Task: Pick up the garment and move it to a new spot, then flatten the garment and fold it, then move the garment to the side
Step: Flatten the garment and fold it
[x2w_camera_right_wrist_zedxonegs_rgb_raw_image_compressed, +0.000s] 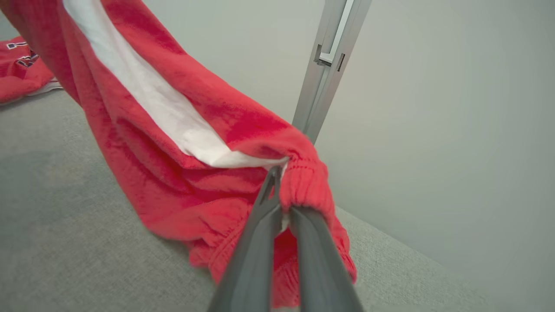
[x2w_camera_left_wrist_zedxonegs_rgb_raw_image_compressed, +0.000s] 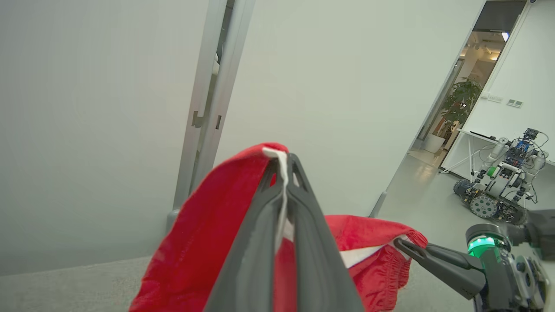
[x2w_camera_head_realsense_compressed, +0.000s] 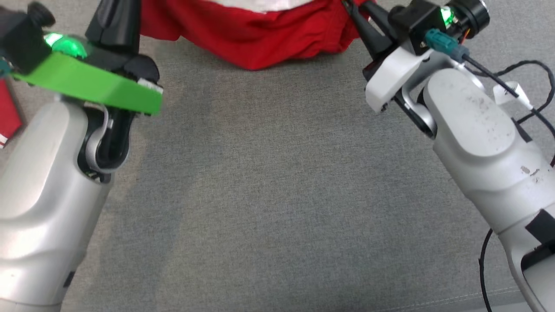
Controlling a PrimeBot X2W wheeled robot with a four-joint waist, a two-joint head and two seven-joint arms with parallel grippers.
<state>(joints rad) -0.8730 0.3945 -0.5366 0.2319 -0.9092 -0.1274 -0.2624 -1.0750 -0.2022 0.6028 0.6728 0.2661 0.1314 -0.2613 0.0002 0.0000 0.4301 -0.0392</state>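
Note:
The garment [x2w_camera_head_realsense_compressed: 260, 39] is red with a white stripe and an elastic hem. It hangs stretched between my two grippers at the far edge of the grey surface, and its lower fold touches the surface. In the left wrist view my left gripper [x2w_camera_left_wrist_zedxonegs_rgb_raw_image_compressed: 284, 162] is shut on a white-edged corner of the garment [x2w_camera_left_wrist_zedxonegs_rgb_raw_image_compressed: 204, 242]. That view also shows my right gripper [x2w_camera_left_wrist_zedxonegs_rgb_raw_image_compressed: 401, 245] pinching the other end. In the right wrist view the right gripper [x2w_camera_right_wrist_zedxonegs_rgb_raw_image_compressed: 277, 173] is shut on the gathered hem of the garment [x2w_camera_right_wrist_zedxonegs_rgb_raw_image_compressed: 173, 182].
A grey fabric surface [x2w_camera_head_realsense_compressed: 277, 195] stretches wide under both arms. Another red cloth [x2w_camera_head_realsense_compressed: 8, 117] lies at the left edge, and it shows a logo in the right wrist view [x2w_camera_right_wrist_zedxonegs_rgb_raw_image_compressed: 21, 65]. A pale wall with a metal post [x2w_camera_left_wrist_zedxonegs_rgb_raw_image_compressed: 204, 108] stands behind. Another robot [x2w_camera_left_wrist_zedxonegs_rgb_raw_image_compressed: 498, 190] is parked on the floor far right.

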